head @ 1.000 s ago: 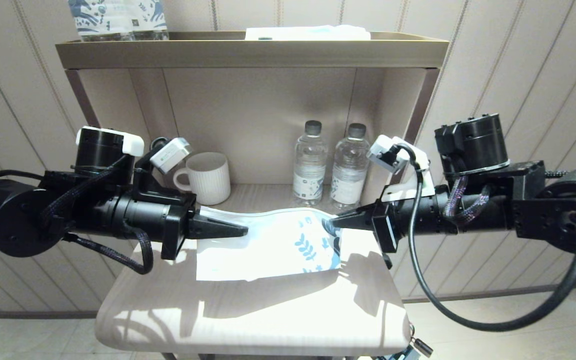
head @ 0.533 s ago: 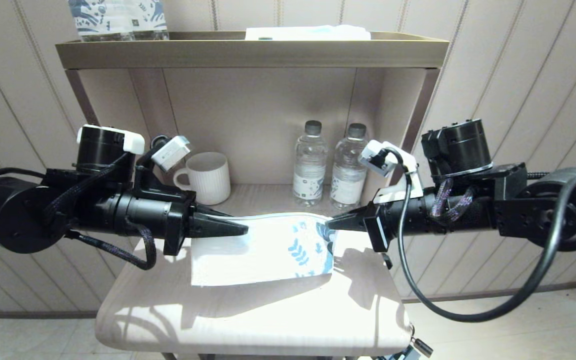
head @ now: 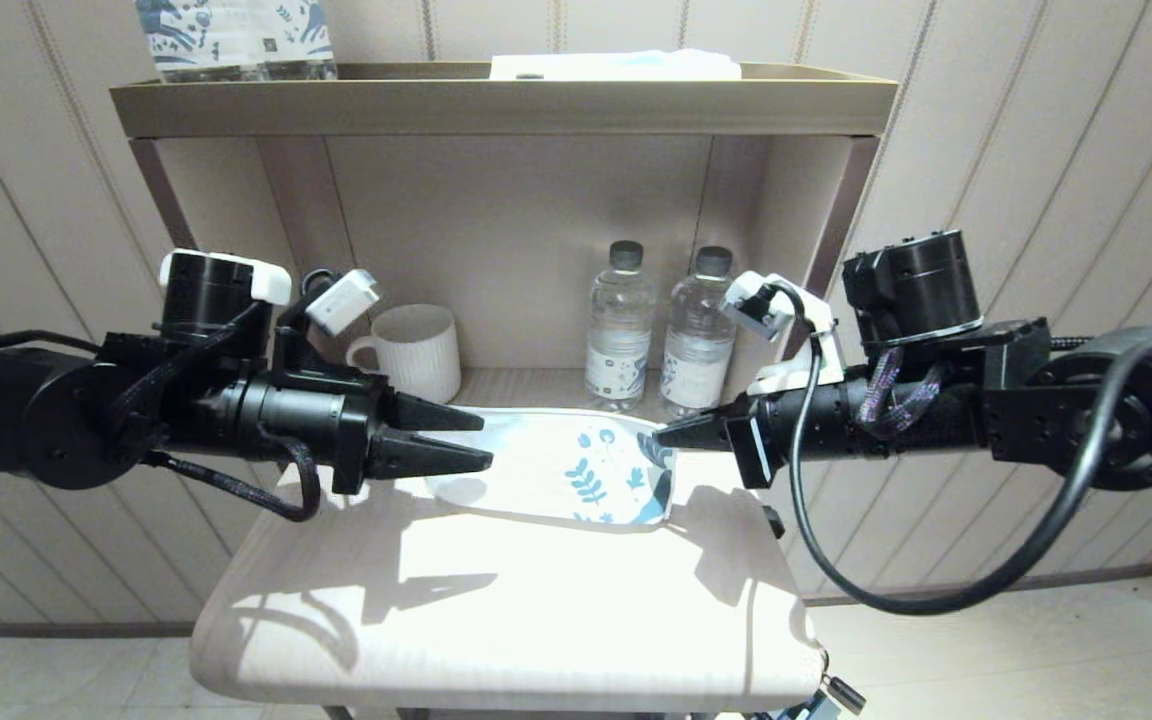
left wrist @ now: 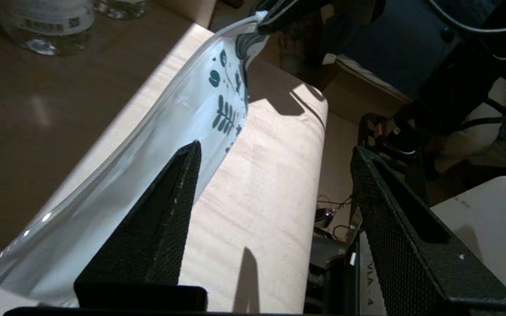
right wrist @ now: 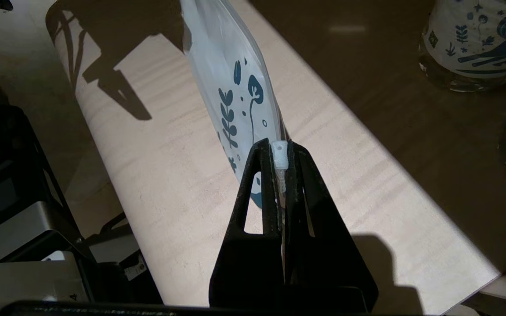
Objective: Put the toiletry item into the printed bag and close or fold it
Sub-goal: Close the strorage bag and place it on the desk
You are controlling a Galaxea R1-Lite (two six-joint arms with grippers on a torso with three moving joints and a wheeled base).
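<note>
The printed bag (head: 556, 465), white with blue leaf prints, hangs from its right end and sags down to the pale tabletop (head: 496, 620) at its left end. My right gripper (head: 661, 438) is shut on the bag's top edge at the small white zip tab (right wrist: 279, 153), and the bag (right wrist: 231, 79) stretches away from the fingers. My left gripper (head: 486, 441) stands open just off the bag's left end, with nothing between its fingers (left wrist: 160, 219); the bag (left wrist: 182, 118) lies beside one of them. The toiletry item is not in view.
A ribbed white mug (head: 416, 352) and two water bottles (head: 620, 325) (head: 698, 330) stand in the shelf niche behind the bag. Blue-patterned wrapped bottles (head: 236, 40) sit on the shelf top (head: 496, 100). The table's rounded front edge (head: 496, 690) is near me.
My left gripper has opened and let go of the bag's left end. That end has dropped to the table, while the right gripper keeps its hold.
</note>
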